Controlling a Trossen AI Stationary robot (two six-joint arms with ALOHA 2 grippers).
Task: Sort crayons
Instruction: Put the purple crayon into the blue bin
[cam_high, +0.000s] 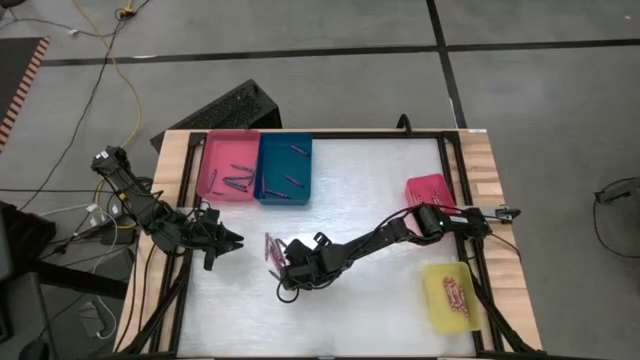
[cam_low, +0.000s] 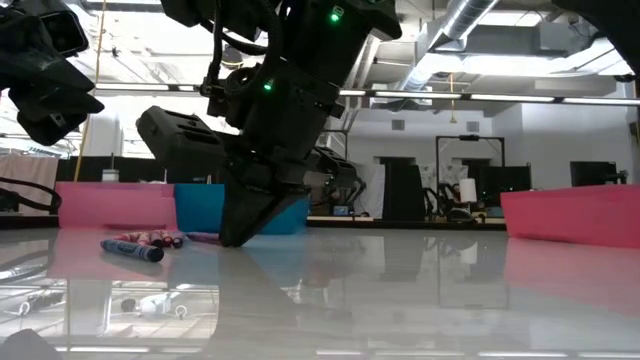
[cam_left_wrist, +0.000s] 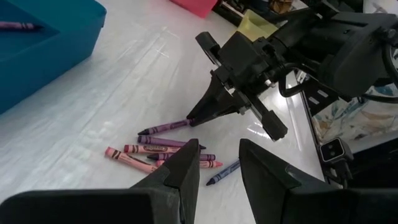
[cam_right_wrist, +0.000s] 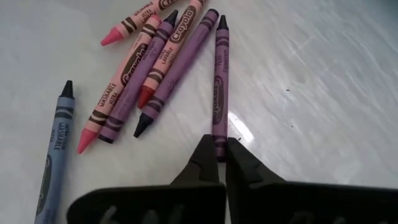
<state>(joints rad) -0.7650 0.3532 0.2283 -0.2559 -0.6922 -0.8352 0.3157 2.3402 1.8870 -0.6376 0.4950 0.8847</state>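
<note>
The right hand (cam_right_wrist: 221, 155) is down on the white desk (cam_high: 380, 180) near its middle, fingers pinched narrowly on the blunt end of a purple crayon (cam_right_wrist: 219, 81) that lies flat. Only the right wrist view shows this grip clearly. It also shows the loose crayons (cam_right_wrist: 140, 68) just beside that one — pink, red and purple sticks fanned together, and a grey-blue crayon (cam_right_wrist: 53, 155) lying a little apart.

From above, the same cluster is only a small pinkish smear (cam_high: 271, 248) just left of the right hand (cam_high: 285, 262). That view gives the layout instead: a pink tray (cam_high: 228, 165) and a blue tray (cam_high: 285, 168) side by side at the far left, each holding a few crayons, a red tray (cam_high: 430, 188) at the right edge, and a yellow tray (cam_high: 450, 295) with crayons at the near right.

The left hand (cam_high: 232, 240) hangs near the left edge of the desk, its fingers narrowly apart and empty — the left wrist view looks past them at the cluster and the right hand.

The low view shows the desk glossy, mirroring the hand, with an open room of ceiling lights, ducts and monitors behind. The floor around is grey, with cables trailing at the left.
</note>
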